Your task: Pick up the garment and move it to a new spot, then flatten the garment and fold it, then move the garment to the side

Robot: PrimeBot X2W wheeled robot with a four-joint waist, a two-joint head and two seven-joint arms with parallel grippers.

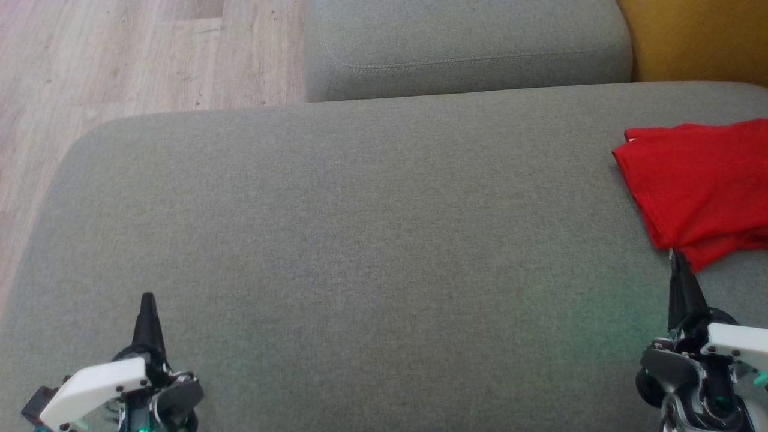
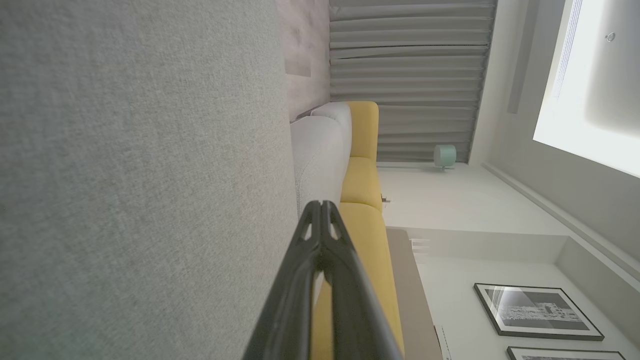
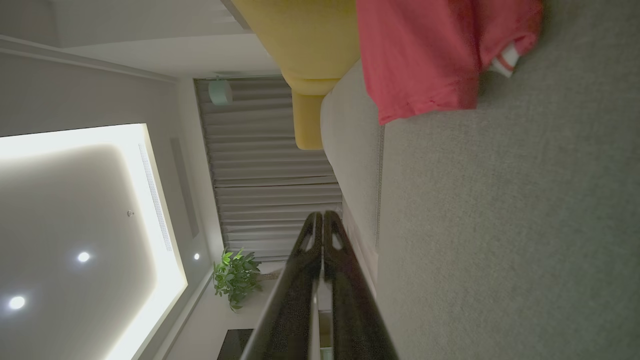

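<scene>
Head view, garment: The red garment [image 1: 702, 186] is recorded as a folded, layered bundle lying on the right side of the grey seat cushion [image 1: 360, 240]. Its right part is cut off by the picture's edge.
Right wrist view, garment: The same cloth is seen at the top of the picture and is cropped there. A small white piece [image 3: 502, 62] shows at one edge, and what it is cannot be made out.
Hidden detail: The garment's full outline and the number of its layers cannot be told.
Right gripper [image 1: 678, 258]: The fingers are pressed together with nothing between them. In the head view the tip stands just beside the garment's near corner, and contact cannot be settled from that view. In its own wrist view the cloth lies apart, ahead of the fingertips.
Left gripper [image 1: 147, 297]: The fingers are closed on nothing. It is placed at the lower left over the cushion, well apart from the garment.
Near and left edges: The cushion's rounded left corner is in view, with the pale wooden floor [image 1: 120, 60] beyond it.
Far edge: A grey back cushion [image 1: 468, 48] is set against the seat, and a yellow cushion [image 1: 696, 36] stands beside it at the far right, behind the garment.
Open room: A broad stretch of grey fabric lies between the two grippers and reaches to the back cushion.
</scene>
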